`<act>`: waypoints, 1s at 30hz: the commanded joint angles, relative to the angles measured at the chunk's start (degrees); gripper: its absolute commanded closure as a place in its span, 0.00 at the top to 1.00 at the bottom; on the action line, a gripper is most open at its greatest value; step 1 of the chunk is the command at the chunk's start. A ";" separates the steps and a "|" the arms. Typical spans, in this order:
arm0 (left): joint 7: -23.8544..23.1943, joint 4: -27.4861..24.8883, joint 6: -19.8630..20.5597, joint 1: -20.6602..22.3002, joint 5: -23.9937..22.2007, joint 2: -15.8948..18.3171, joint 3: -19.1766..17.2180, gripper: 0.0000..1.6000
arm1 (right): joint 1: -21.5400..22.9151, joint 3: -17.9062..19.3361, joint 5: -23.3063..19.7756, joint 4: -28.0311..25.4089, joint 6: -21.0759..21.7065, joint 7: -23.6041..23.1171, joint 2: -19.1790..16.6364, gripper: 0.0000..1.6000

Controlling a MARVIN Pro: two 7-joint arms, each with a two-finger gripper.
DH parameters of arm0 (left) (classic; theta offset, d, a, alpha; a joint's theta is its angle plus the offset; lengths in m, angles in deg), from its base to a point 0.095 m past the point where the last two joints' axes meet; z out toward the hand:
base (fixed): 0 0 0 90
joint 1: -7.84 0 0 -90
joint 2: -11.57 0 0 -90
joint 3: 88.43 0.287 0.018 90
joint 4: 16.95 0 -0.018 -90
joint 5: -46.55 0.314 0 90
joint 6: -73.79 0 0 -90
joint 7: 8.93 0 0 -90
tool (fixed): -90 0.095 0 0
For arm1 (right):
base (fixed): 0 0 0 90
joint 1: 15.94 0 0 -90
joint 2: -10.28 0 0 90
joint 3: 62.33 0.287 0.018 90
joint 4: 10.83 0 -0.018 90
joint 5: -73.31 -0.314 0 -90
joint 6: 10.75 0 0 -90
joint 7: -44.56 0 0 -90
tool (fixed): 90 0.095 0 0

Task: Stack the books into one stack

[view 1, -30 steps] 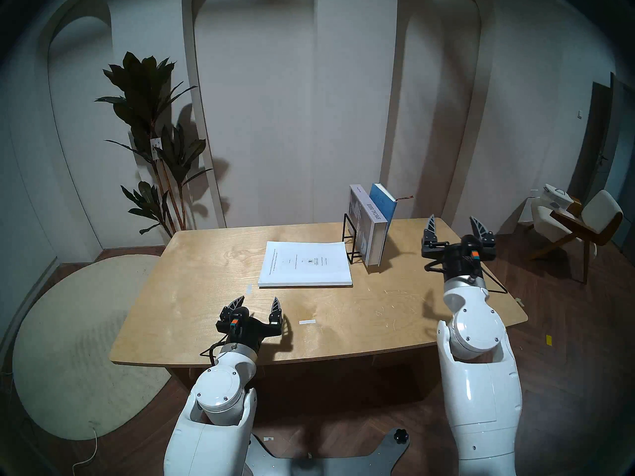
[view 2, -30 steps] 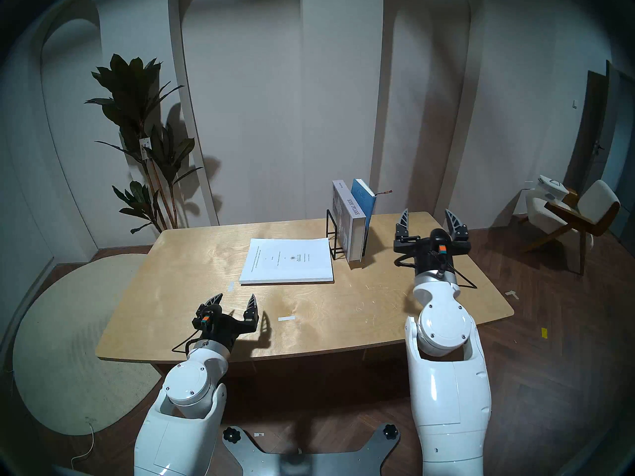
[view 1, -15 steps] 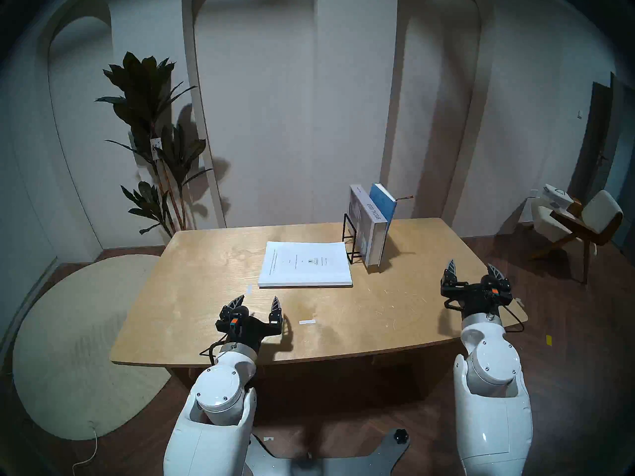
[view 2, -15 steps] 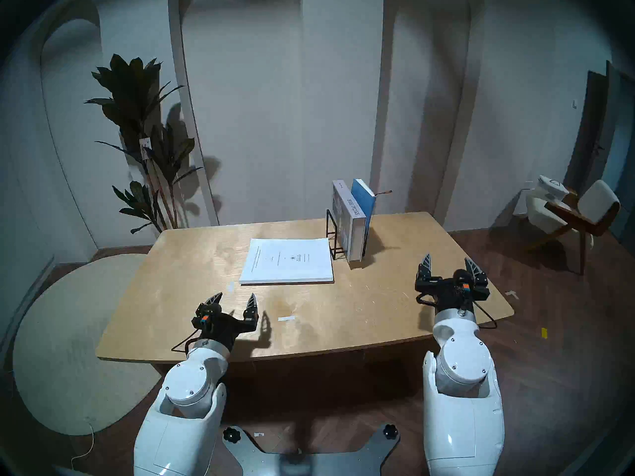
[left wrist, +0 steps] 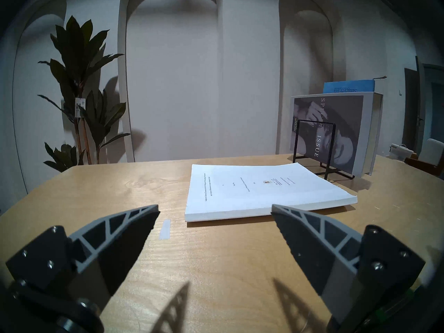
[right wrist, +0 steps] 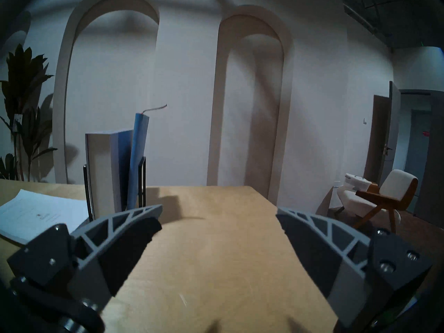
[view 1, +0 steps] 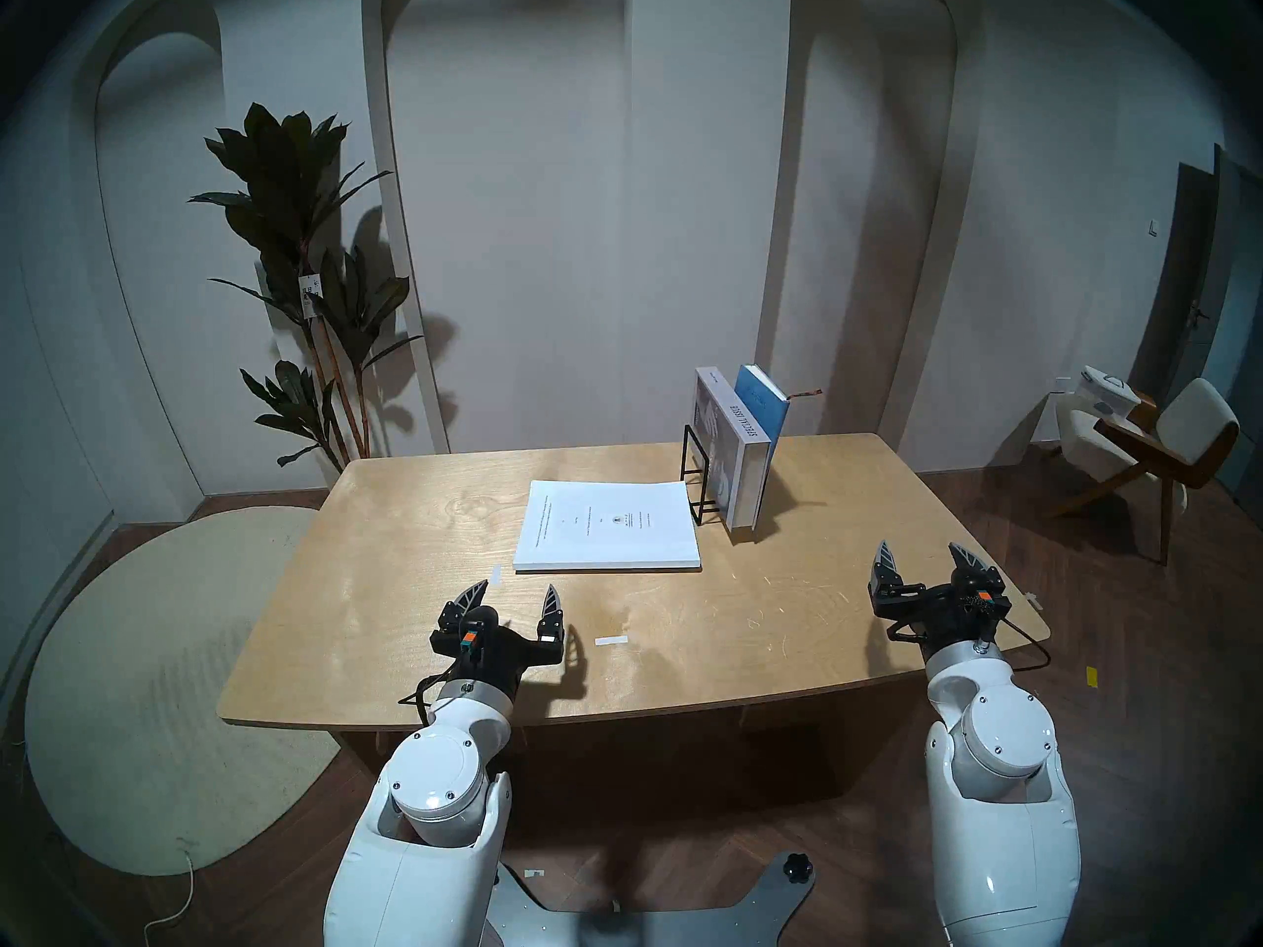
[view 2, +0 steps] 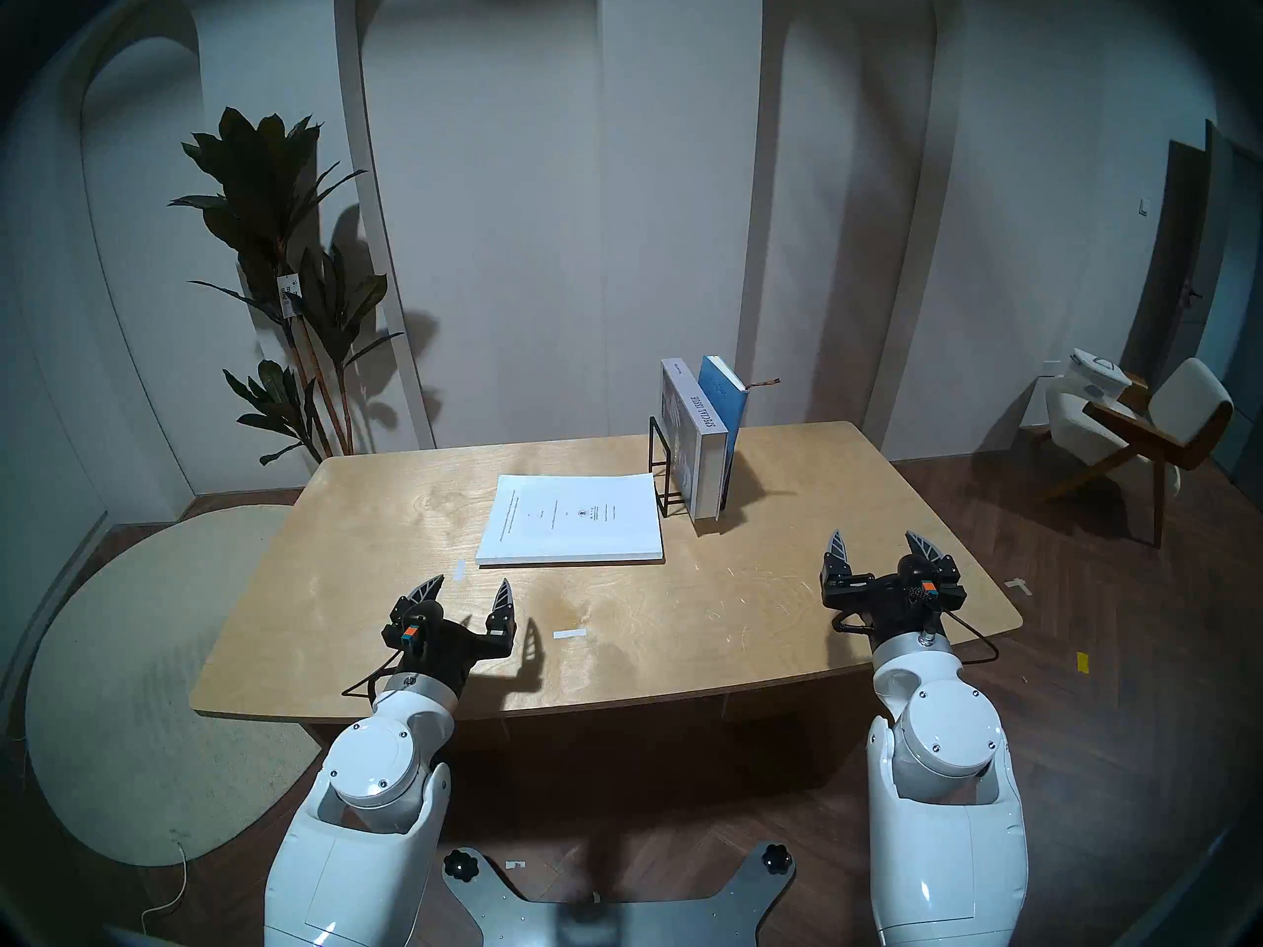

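Lower and nearer than a second ago, the right gripper (view 1: 924,561) now hovers above the table's (view 1: 424,679) near right corner, jaws spread wide, holding nothing. Left gripper (view 1: 514,596) has not moved; it hangs over the table's near edge, jaws equally wide and empty. Beyond it, at the table's middle, the white book (view 1: 608,525) lies flat. Just right of that book, toward the table's far edge, the black wire rack (view 1: 696,477) holds the grey book (view 1: 735,464) upright, the blue book (view 1: 764,400) leaning against it.
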 commanded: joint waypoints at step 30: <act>-7.11 2.67 6.31 20.80 -0.33 -2.72 11.61 1.00 | 2.82 0.80 -1.19 3.11 0.78 -0.19 -1.49 1.00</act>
